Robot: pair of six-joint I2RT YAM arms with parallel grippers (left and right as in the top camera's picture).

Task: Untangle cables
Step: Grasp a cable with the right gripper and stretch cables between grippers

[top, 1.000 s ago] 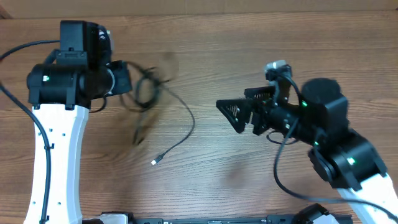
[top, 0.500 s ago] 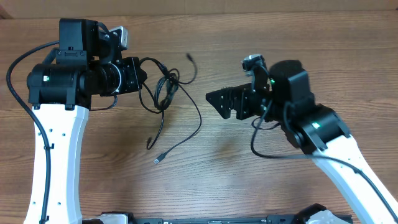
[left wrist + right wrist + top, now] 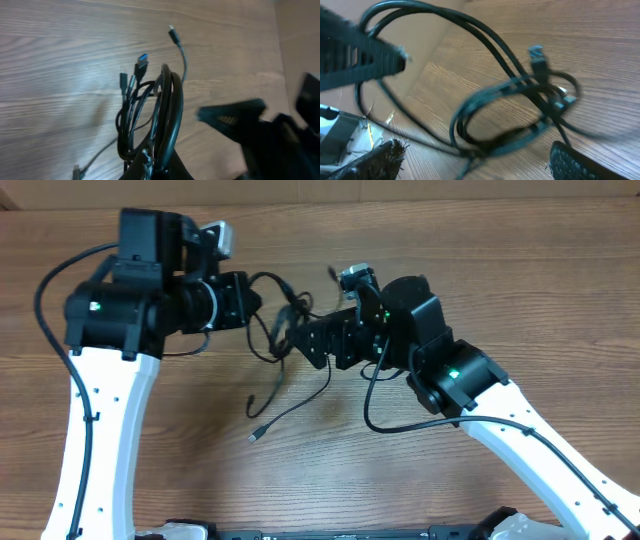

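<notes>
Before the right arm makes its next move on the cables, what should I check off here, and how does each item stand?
1. Grip: left end effector shut on the cable bundle: ok.
2. Opening: right end effector open: ok.
3. Approach: it faces the bundle at close range: ok.
4. Target: one strand separated from the loops: not ok, they overlap.
5. Contact: its fingers touching the bundle: cannot tell.
6. Clearance: loose strand ends clear of both arms: ok.
</notes>
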